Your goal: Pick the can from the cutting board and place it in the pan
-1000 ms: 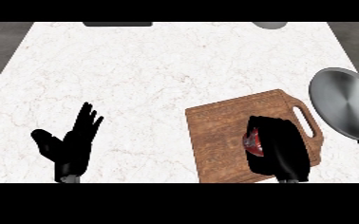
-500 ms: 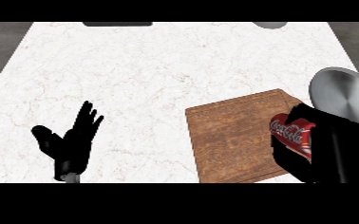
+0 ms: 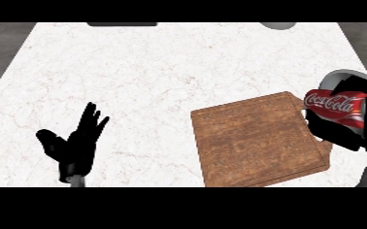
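A red cola can (image 3: 335, 104) lies sideways in my right hand (image 3: 342, 132), whose black fingers curl round it at the right edge of the head view. The can hangs over the near rim of the grey pan (image 3: 342, 75), most of which is hidden behind the can and hand. The brown wooden cutting board (image 3: 251, 140) lies bare on the counter, just left of the hand. My left hand (image 3: 72, 143) rests open, fingers up, at the lower left, far from the board.
The white marble counter (image 3: 158, 73) spreads across the view. A dark object (image 3: 122, 24) sits at the counter's far edge and a grey round object (image 3: 278, 25) at the far right corner.
My right hand has lifted the can off the cutting board and carried it right and farther away, up over the pan's rim. The left hand stays still.
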Controlling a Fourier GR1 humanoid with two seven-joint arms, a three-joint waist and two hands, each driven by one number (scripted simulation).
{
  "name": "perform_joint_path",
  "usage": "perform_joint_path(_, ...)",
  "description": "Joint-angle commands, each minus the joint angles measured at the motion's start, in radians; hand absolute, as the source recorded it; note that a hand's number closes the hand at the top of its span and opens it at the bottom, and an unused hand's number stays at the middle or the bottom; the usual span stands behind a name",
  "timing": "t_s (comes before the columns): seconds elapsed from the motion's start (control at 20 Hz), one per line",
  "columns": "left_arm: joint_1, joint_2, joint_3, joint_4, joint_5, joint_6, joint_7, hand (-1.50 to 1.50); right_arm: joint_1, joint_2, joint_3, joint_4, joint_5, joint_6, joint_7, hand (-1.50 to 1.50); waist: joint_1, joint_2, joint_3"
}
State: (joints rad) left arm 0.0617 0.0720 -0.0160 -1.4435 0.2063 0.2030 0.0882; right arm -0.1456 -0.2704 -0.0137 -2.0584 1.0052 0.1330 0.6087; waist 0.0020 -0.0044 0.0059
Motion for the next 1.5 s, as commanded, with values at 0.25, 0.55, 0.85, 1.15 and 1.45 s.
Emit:
perform_joint_path(0.25, 0.050, -0.009, -0.023, -0.017, -0.008, -0.017, 0.017, 0.00, -0.109, -0.127, -0.252, 0.463, -0.053, -0.220, -0.275, 1.50, 0.010, 0.008, -0.005)
perform_joint_path(0.55, -0.031, -0.011, -0.007, 0.056, -0.014, -0.012, 0.021, 0.00, -0.234, -0.203, -0.346, 0.867, -0.085, -0.394, -0.490, 1.50, 0.014, 0.013, -0.004)
perform_joint_path(0.85, 0.005, -0.025, -0.043, -0.013, -0.039, 0.012, 0.051, 0.00, -0.416, -0.273, -0.433, 1.291, -0.173, -0.488, -0.709, 1.50, 0.038, 0.017, -0.003)
perform_joint_path(1.15, -0.027, 0.003, -0.013, -0.008, -0.006, -0.033, 0.034, 0.00, -0.446, -0.378, -0.439, 1.543, -0.110, -0.402, -0.688, -1.50, 0.064, 0.032, 0.000)
perform_joint_path(1.45, -0.026, -0.018, -0.023, -0.008, -0.016, -0.011, 0.046, 0.00, -0.544, -0.403, -0.492, 1.693, -0.146, -0.506, -0.861, -1.50, 0.060, 0.028, 0.001)
